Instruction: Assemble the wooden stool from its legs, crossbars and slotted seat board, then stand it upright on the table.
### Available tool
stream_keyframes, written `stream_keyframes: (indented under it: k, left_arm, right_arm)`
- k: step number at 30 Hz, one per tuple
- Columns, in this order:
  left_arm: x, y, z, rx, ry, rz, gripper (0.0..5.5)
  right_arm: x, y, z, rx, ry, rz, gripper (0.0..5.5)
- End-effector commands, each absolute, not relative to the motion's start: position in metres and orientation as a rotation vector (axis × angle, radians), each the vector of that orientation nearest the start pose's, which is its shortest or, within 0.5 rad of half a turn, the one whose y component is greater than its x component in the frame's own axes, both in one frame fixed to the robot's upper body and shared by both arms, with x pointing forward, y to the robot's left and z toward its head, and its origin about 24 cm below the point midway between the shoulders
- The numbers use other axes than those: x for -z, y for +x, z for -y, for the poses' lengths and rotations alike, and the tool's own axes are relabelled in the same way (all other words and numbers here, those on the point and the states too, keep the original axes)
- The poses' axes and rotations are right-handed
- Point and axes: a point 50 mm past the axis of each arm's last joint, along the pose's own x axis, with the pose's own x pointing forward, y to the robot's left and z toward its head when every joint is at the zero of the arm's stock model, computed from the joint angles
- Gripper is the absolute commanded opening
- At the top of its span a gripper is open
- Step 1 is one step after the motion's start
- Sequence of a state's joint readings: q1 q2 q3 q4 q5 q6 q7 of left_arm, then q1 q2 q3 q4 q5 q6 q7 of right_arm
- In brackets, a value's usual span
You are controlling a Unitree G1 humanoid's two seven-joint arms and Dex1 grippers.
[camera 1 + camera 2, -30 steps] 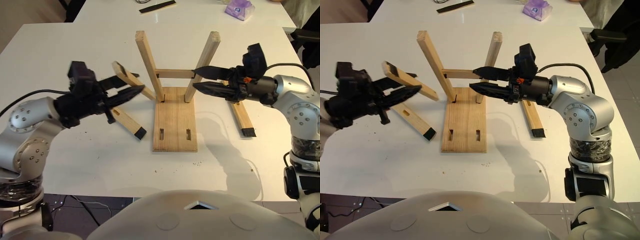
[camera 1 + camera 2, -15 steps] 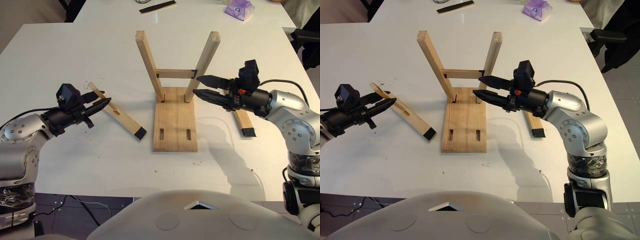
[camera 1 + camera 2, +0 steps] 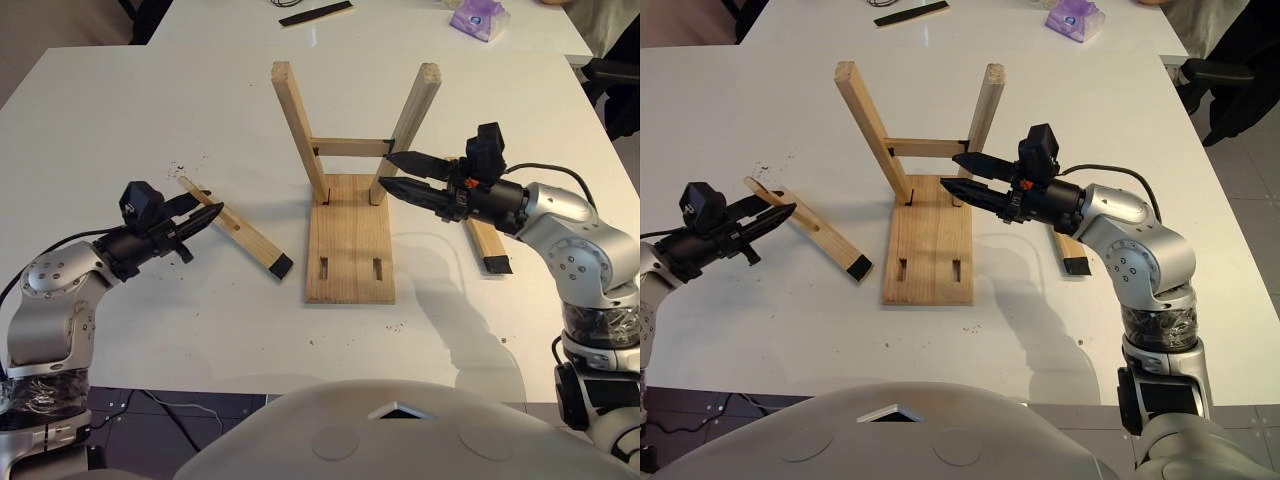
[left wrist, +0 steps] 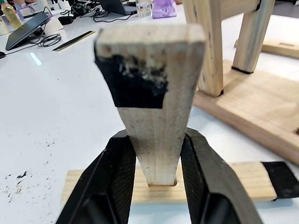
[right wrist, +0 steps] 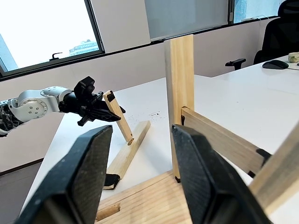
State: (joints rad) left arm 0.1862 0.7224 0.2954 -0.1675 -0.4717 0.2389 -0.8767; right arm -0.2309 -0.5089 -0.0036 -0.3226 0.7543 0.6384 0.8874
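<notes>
Right end effector (image 3: 949,172), jaws parted, by half-built stool (image 3: 930,250)

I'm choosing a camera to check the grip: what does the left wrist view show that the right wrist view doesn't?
Left wrist alone: a laptop and cables behind. Right wrist alone: the open right tool, a window, an office chair. Both: the left tool shut on the crossbar, the lying leg under it, the seat board with two legs in it.
</notes>
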Motion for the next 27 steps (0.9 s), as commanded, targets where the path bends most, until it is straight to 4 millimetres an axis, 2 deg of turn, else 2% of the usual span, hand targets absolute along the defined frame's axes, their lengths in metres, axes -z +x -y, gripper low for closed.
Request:
stream_keyframes:
  k: [1,8,12,15,19,27]
  left_arm:
    - [-0.088,0.202,-0.275,0.674,0.216,-0.247,1.31]
    - [-0.072,0.202,-0.276,0.640,0.240,-0.290,1.31]
    - [-0.052,0.199,-0.273,0.655,0.251,-0.388,1.31]
    - [-0.048,0.202,-0.264,0.708,0.195,-0.410,1.31]
    - [-0.045,0.204,-0.262,0.714,0.123,-0.433,1.31]
    - [-0.026,0.191,-0.272,0.619,0.049,-0.481,1.31]
  right_arm:
    - [-0.145,0.251,0.147,-1.227,0.170,-0.075,2.33]
    - [-0.144,0.254,0.147,-1.223,0.158,-0.077,2.33]
    - [-0.142,0.254,0.145,-1.225,0.153,-0.083,2.33]
    - [-0.140,0.254,0.143,-1.225,0.142,-0.090,2.33]
    - [-0.138,0.256,0.141,-1.227,0.131,-0.097,2.33]
    - [-0.134,0.257,0.141,-1.237,0.106,-0.124,2.33]
